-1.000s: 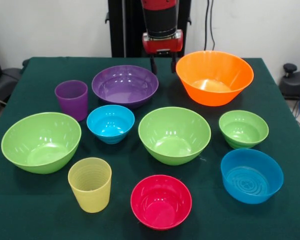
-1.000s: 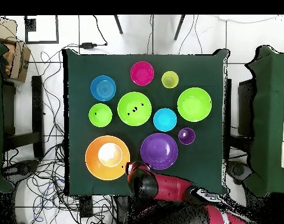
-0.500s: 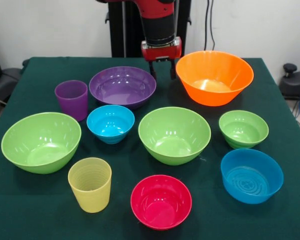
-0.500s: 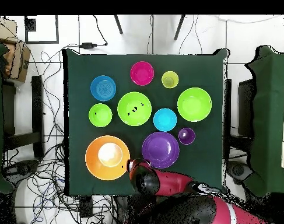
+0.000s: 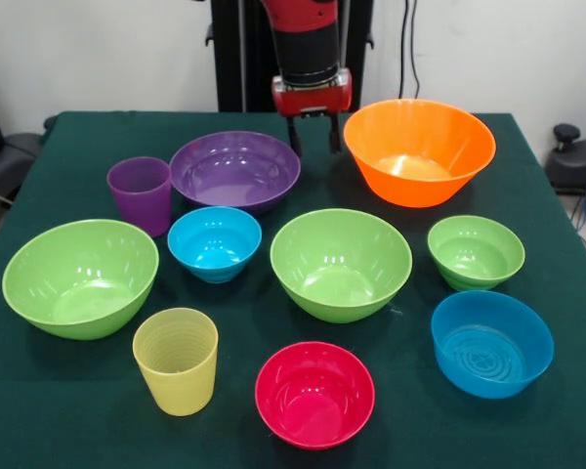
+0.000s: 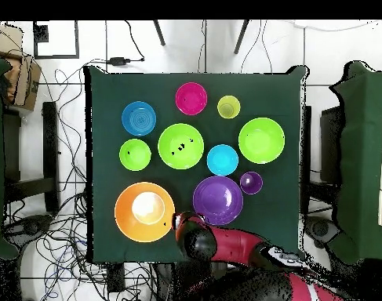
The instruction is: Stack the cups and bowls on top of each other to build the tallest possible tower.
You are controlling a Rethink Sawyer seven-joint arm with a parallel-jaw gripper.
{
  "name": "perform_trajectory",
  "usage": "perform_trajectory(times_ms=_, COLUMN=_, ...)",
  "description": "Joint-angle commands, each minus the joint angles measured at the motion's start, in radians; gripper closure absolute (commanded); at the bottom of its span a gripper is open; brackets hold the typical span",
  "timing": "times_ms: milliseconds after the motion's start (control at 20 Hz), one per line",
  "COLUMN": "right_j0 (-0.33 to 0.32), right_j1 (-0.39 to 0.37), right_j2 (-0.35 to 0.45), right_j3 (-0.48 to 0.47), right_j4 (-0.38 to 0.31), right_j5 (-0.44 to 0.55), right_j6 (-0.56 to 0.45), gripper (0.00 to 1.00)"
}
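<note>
- My end effector (image 5: 313, 134) hangs with its two fingers spread and nothing between them, just above the gap between the purple bowl (image 5: 235, 170) and the orange bowl (image 5: 419, 149) at the far side of the bench (image 5: 566, 283).
- No tower stands yet, I judge: all the bowls and both cups sit on the bench, none nested.
- One finger looks close to the purple bowl's rim. If I come down off-centre, I may shove that bowl sideways into the purple cup (image 5: 140, 193) or the small blue bowl (image 5: 215, 240) instead of pinching the wall.
- The glossy, sloped plastic could slip out of a thin rim pinch once lifted.
- The orange bowl is just beside my wrist; a careless swing could knock it toward the bench edge.
- The yellow cup (image 5: 176, 359) and pink-red bowl (image 5: 314, 393) lie well apart from me, safe for now.
</note>
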Motion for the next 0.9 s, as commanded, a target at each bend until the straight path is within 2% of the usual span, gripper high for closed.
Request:
perform_trajectory(times_ms=50, right_j0=0.006, right_j1=-0.096, right_j2=0.103, right_j3=-0.052, right_j4=-0.008, right_j5=0.169, right_j6=0.053, gripper=0.0)
perform_trajectory(times_ms=450, right_j0=0.023, right_j1=-0.185, right_j2=0.12, right_j3=-0.057, right_j4=0.009, right_j5=0.262, right_j6=0.053, gripper=0.0)
perform_trajectory(times_ms=900, right_j0=0.009, right_j1=-0.161, right_j2=0.131, right_j3=-0.096, right_j4=-0.016, right_j5=0.278, right_j6=0.035, gripper=0.0)
